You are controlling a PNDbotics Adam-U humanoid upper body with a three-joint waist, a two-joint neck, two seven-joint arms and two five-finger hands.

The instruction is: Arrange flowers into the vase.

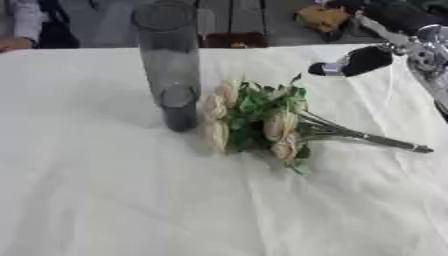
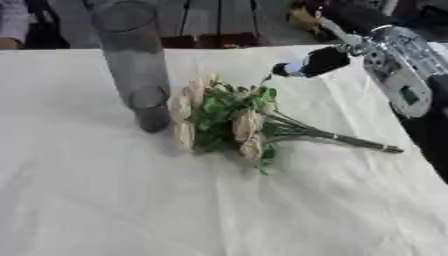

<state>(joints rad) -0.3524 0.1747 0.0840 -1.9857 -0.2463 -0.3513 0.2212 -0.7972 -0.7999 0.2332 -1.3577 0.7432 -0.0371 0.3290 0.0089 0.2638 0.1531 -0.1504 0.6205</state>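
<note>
**Flowers lie beside the vase, robot hand above them**

A tall, clear grey vase (image 1: pixel 171 65) stands upright on the desk (image 1: pixel 105 200), which is covered with a wrinkled white cloth. It sits left of centre, towards the far side.

Just to the right of the vase lies a bunch of flowers (image 1: pixel 254 122) on its side. The cream blooms and green leaves point left, with the nearest blooms touching or almost touching the base of the vase. The stems (image 1: pixel 376 140) run out to the right and slightly nearer, resting flat on the cloth.

The right robot hand (image 2: pixel 319 62) comes in from the upper right corner, black with silver parts. It hangs above the desk, just beyond the stems of the flowers and apart from them. It holds nothing; only a dark part with a pale tip shows clearly, and how far its fingers are open cannot be told.

The left robot hand does not show in either view.
</note>
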